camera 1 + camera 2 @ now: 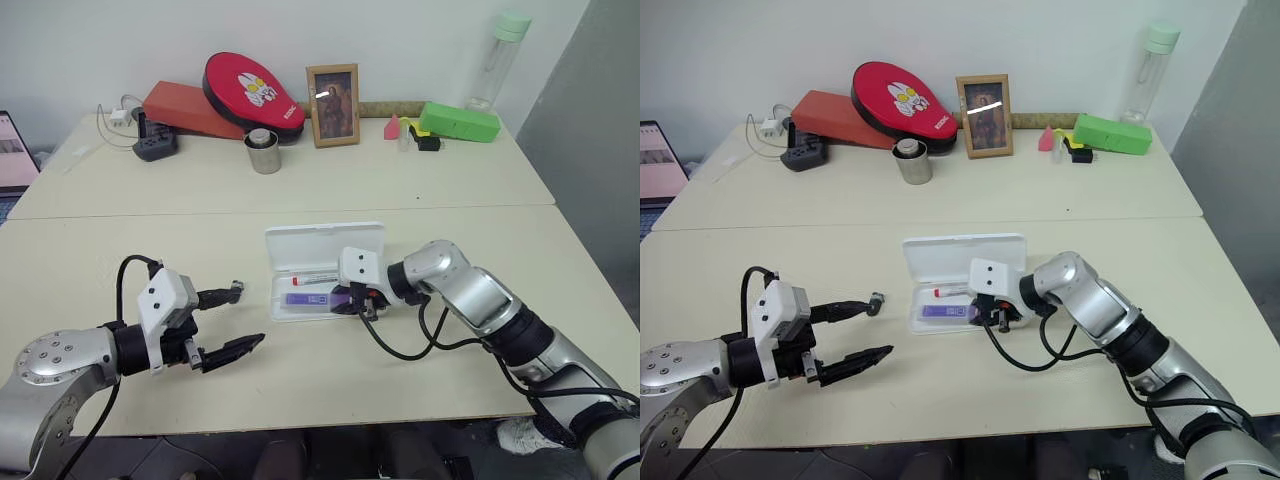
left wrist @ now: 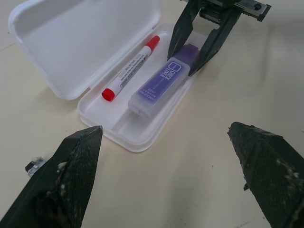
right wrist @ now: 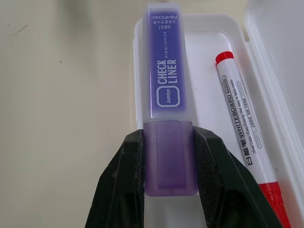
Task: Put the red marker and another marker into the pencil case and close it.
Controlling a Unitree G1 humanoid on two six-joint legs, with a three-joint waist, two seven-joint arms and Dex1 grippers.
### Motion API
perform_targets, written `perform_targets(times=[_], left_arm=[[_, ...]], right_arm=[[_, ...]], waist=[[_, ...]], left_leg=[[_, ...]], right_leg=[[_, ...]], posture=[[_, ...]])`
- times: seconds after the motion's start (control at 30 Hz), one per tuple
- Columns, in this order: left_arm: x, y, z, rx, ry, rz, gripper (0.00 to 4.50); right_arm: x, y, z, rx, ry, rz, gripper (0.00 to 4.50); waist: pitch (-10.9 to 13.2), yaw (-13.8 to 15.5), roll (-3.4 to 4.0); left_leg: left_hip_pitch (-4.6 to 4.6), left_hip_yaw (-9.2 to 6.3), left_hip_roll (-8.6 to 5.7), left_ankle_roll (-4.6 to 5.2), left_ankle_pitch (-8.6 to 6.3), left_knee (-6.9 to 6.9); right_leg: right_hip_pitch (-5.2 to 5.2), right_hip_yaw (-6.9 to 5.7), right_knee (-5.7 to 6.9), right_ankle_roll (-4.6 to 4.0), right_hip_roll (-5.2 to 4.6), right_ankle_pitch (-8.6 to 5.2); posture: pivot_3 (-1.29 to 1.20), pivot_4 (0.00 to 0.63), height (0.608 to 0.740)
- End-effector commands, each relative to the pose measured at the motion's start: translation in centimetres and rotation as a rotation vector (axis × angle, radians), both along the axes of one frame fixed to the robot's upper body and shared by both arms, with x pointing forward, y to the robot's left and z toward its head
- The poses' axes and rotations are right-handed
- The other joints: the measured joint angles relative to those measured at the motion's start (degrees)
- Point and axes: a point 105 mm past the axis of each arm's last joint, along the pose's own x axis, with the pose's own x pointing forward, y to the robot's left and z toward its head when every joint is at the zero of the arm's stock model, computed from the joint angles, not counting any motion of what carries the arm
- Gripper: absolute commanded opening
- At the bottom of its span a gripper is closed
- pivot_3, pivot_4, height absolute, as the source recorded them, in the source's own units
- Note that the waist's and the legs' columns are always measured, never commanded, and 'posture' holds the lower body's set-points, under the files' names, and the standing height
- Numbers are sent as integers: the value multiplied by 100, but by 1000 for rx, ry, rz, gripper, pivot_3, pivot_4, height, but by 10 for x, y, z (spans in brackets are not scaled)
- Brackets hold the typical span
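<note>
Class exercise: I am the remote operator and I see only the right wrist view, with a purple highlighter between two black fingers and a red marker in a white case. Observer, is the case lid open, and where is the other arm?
Observer: The lid of the pencil case stands open, hinged back on the far side.
Operator: And the left gripper?
Observer: The left gripper is open and holds nothing, off to the case's left.
Operator: Is the highlighter released?
Observer: No. The right gripper is shut on the purple highlighter, which lies along the tray beside the red marker.
</note>
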Motion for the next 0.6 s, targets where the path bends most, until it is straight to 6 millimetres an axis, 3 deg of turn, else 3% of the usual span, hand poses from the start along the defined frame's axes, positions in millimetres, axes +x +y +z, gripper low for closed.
perform_targets(times=[0.03,0.4,0.43,0.5,0.6], left_arm=[[0,-4,13,13,-51,-12,4500],[0,-7,11,13,-45,-14,4500],[0,-8,11,12,-45,-14,4500],[1,-8,11,13,-44,-14,4500],[1,-9,10,8,-43,-17,4500]], right_arm=[[1,8,12,11,-51,43,1063],[2,10,14,9,-57,55,1063],[3,10,14,9,-58,55,1770],[3,10,14,10,-60,55,1991],[3,11,19,25,-65,58,2777]], waist=[[0,1,0],[0,2,0],[0,2,0],[0,2,0],[0,1,0]], left_leg=[[0,-1,0,0,0,0],[0,0,0,-1,0,0],[0,0,0,-1,0,0],[0,0,0,-1,0,0],[0,0,0,-1,0,0]], right_leg=[[0,0,0,0,0,0],[0,1,0,0,0,0],[0,1,0,0,0,0],[0,0,0,-1,0,0],[0,1,-1,-1,0,0]], posture=[[0,150,740],[0,150,740],[0,150,740],[0,150,740],[0,150,740]])
